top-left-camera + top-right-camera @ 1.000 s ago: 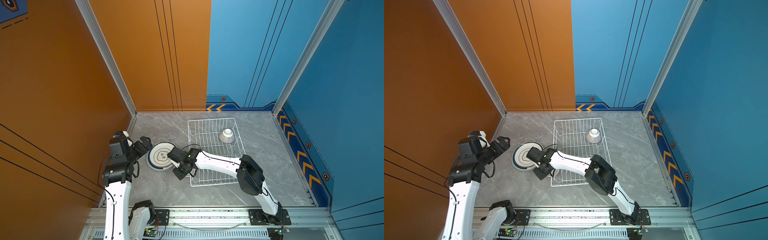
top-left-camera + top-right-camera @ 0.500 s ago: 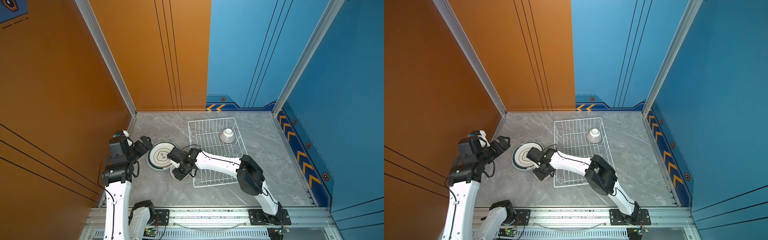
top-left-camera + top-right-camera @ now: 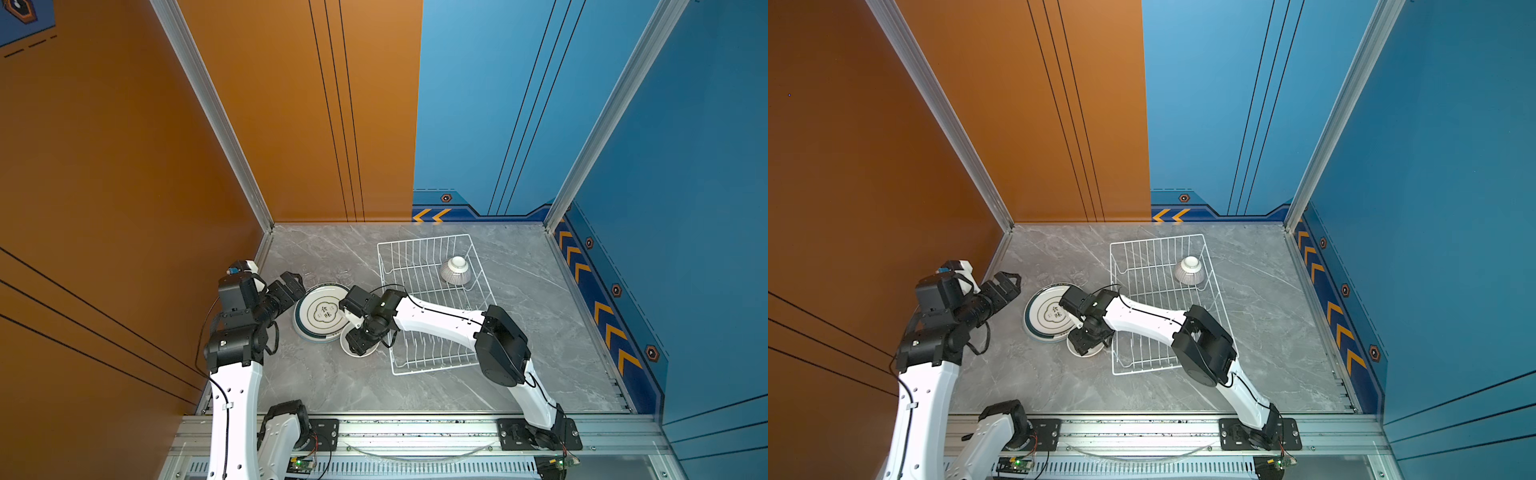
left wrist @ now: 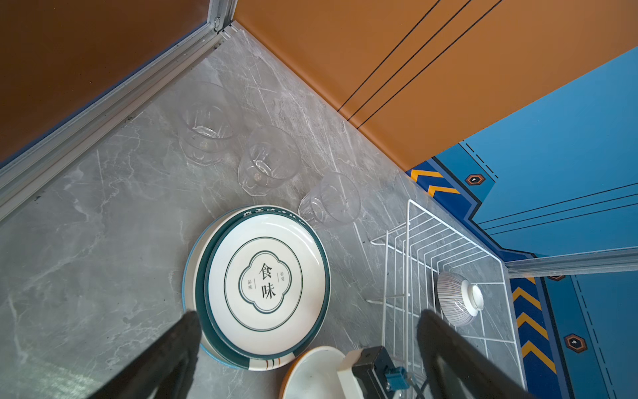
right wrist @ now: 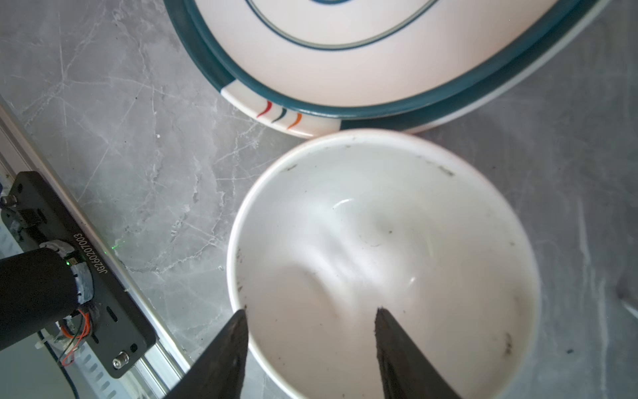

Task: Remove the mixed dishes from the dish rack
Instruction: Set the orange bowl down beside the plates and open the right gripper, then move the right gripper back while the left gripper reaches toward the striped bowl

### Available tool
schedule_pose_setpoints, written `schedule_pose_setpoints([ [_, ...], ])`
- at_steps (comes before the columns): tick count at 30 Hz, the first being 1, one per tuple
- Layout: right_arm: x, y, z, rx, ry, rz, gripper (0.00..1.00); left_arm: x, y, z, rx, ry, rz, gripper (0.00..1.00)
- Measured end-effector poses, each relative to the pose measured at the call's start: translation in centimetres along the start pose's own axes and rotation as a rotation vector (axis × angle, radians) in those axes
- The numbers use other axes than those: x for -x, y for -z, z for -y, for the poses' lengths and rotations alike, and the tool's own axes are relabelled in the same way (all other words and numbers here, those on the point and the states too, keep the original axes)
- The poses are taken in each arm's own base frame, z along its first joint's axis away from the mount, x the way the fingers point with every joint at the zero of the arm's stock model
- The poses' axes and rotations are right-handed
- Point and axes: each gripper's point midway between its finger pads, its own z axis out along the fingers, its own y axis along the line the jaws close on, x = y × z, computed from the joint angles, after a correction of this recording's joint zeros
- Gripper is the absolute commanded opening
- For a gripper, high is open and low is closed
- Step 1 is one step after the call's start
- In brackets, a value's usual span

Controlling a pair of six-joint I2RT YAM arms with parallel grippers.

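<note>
Lower frame: right end effector [image 5: 310, 311] parted astride orange bowl [image 5: 379, 241] rim, should rise straight, sparing plates [image 5: 345, 69]

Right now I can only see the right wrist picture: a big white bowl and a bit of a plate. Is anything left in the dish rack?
Observer: Yes. One ribbed bowl sits upside down in the dish rack; it is the only dish I can see there.
Operator: Where is my other arm?
Observer: The left gripper hovers open beside the stacked plates, holding nothing.
Operator: Are there any cups?
Observer: Three clear glasses stand on the table behind the plates, towards the back wall.
</note>
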Motion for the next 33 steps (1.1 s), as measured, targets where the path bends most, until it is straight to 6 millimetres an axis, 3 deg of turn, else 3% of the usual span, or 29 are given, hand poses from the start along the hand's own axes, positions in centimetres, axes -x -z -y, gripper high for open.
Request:
schedule_pose_setpoints([
  [4, 2.3, 2.5, 0.3, 0.015, -0.014, 0.071, 0.6, 0.1, -0.1, 0.1, -0.005, -0.008, 0.001, 0.98],
  [10, 6.8, 9.9, 1.0, 0.065, -0.06, 0.253, 0.6, 0.1, -0.2, 0.1, -0.005, -0.016, 0.0, 0.98],
  [16, 9.3, 15.3, 5.3, 0.042, -0.145, 0.389, 0.61, 0.0, -0.1, 0.5, -0.028, -0.02, -0.008, 0.98],
  [21, 8.5, 17.4, 11.2, -0.044, -0.246, 0.424, 0.61, -0.3, -0.2, 1.6, -0.079, -0.028, -0.023, 0.98],
  [25, 6.3, 18.5, 16.0, -0.116, -0.334, 0.427, 0.61, -0.8, -0.6, 3.5, -0.142, -0.049, -0.043, 0.98],
  [28, 4.5, 19.4, 18.3, -0.157, -0.384, 0.433, 0.61, -2.0, -0.8, 5.3, -0.194, -0.083, -0.075, 0.98],
  [33, 2.7, 21.4, 19.5, -0.186, -0.42, 0.487, 0.62, -4.2, -1.2, 8.5, -0.269, -0.163, -0.125, 0.98],
])
